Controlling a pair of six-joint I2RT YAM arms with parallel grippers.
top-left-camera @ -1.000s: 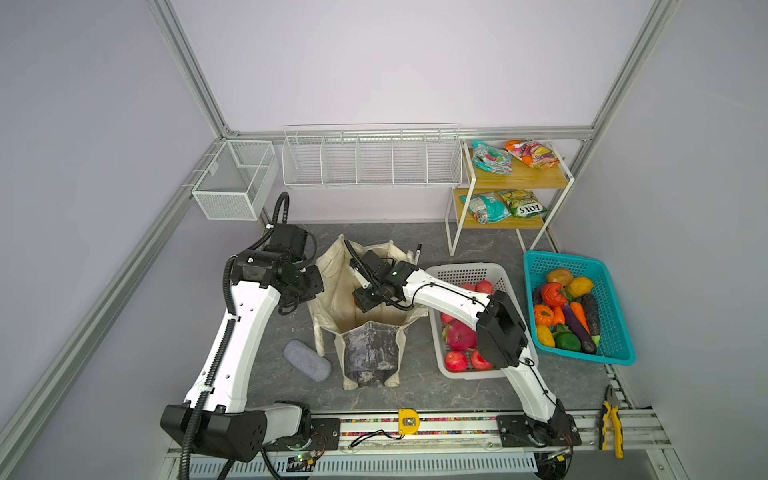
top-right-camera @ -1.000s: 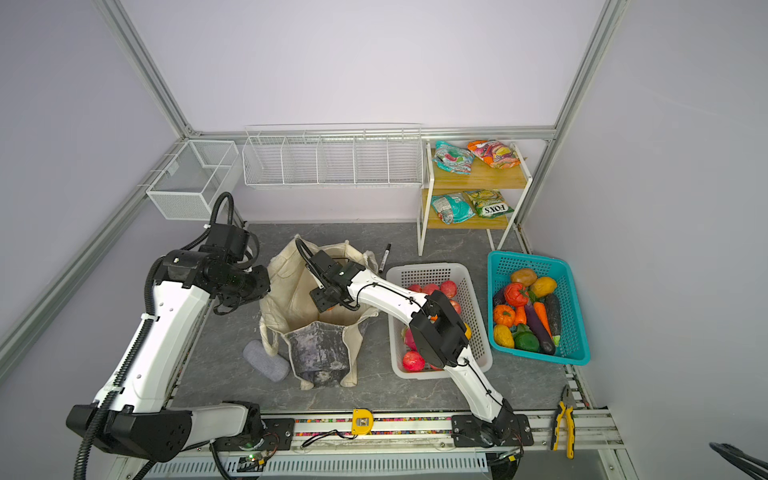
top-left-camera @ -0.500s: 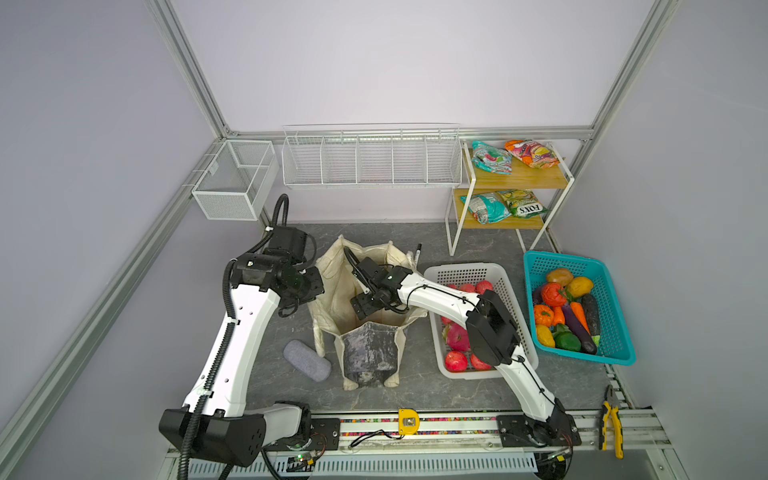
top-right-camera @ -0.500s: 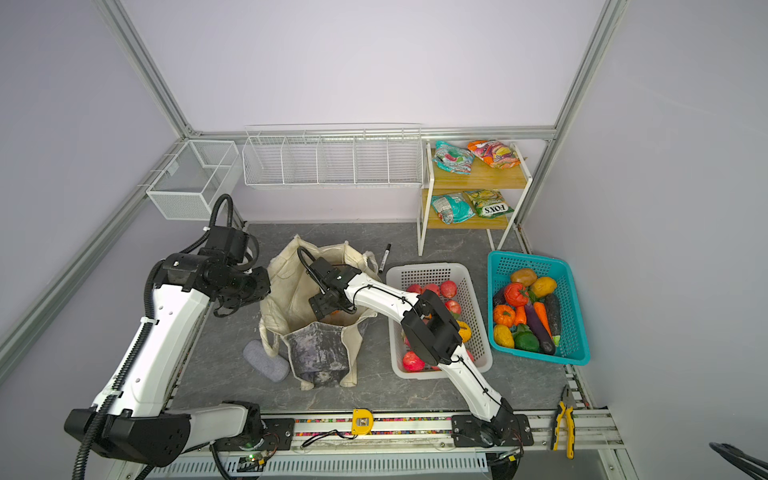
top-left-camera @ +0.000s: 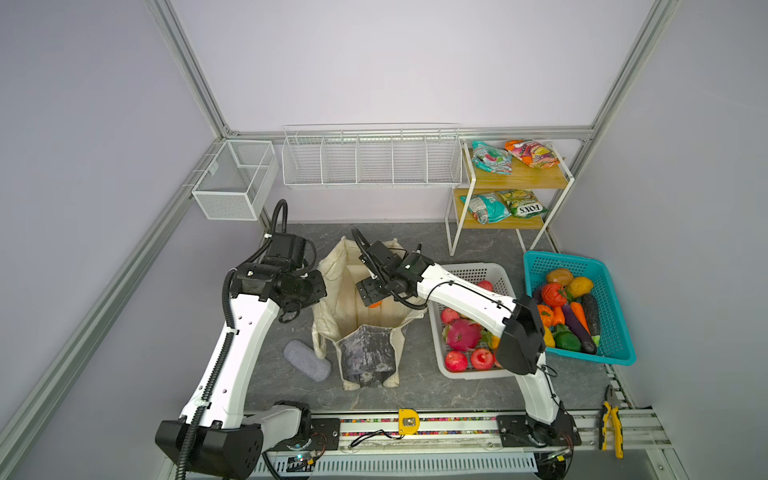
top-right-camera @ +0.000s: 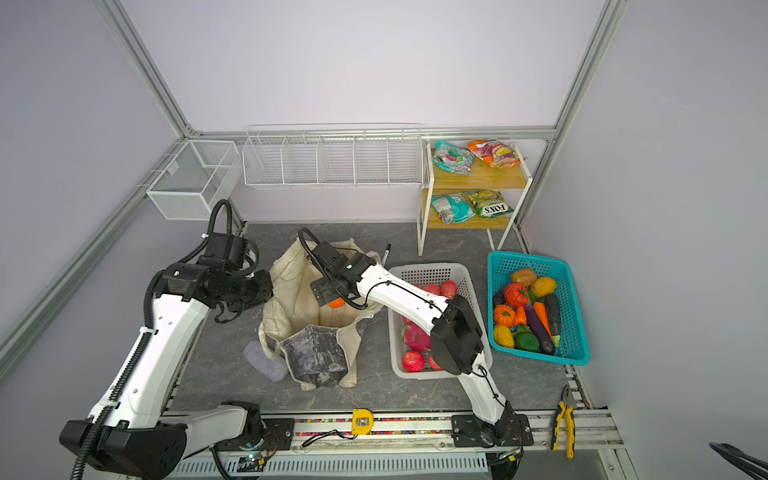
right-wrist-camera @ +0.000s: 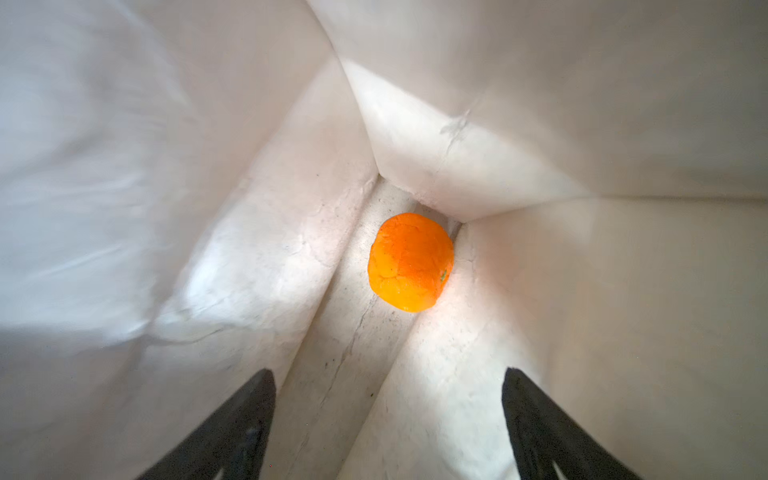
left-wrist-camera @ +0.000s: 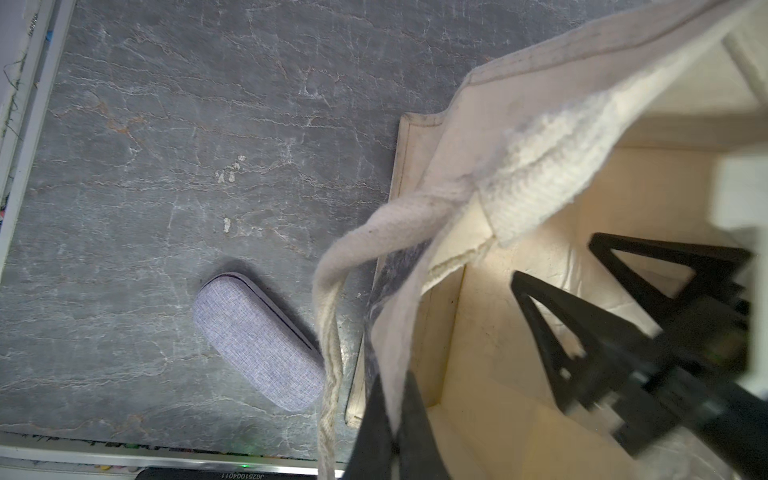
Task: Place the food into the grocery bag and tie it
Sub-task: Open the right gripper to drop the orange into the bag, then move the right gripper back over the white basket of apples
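Deep inside the grocery bag (top-left-camera: 345, 270), the right gripper (right-wrist-camera: 388, 374) hangs with its jaws spread wide and nothing between them. The orange (right-wrist-camera: 410, 262) lies straight ahead of the fingertips and apart from them, on the bag's floor, nestled against a fold of cream canvas. The fruit is round, with no long axis to speak of, and rests free of any grip.

At the bag's left rim, the left gripper (left-wrist-camera: 390, 415) is clamped tight on the canvas wall and holds the mouth open, one looped handle (left-wrist-camera: 328, 316) dangling beside it. The grey fabric case (left-wrist-camera: 257, 340) lies on the table just outside that wall.

The coming move appears to turn on the white basket (top-left-camera: 469, 272), which stands just beside the bag on the right arm's side with red fruit in it. The free right arm is the nearer one, and it would need to rise clear of the rim before swinging that way. Beyond sits the teal basket (top-left-camera: 619, 332) of vegetables, and against the back wall the shelf (top-left-camera: 528, 176) carrying four snack packets (top-left-camera: 490, 157).

In both top views the right wrist covers its own fingers and all but a sliver of the orange. One side of the right wrist view is smeared by blur, and the canvas folds could hide other food on the bag's floor
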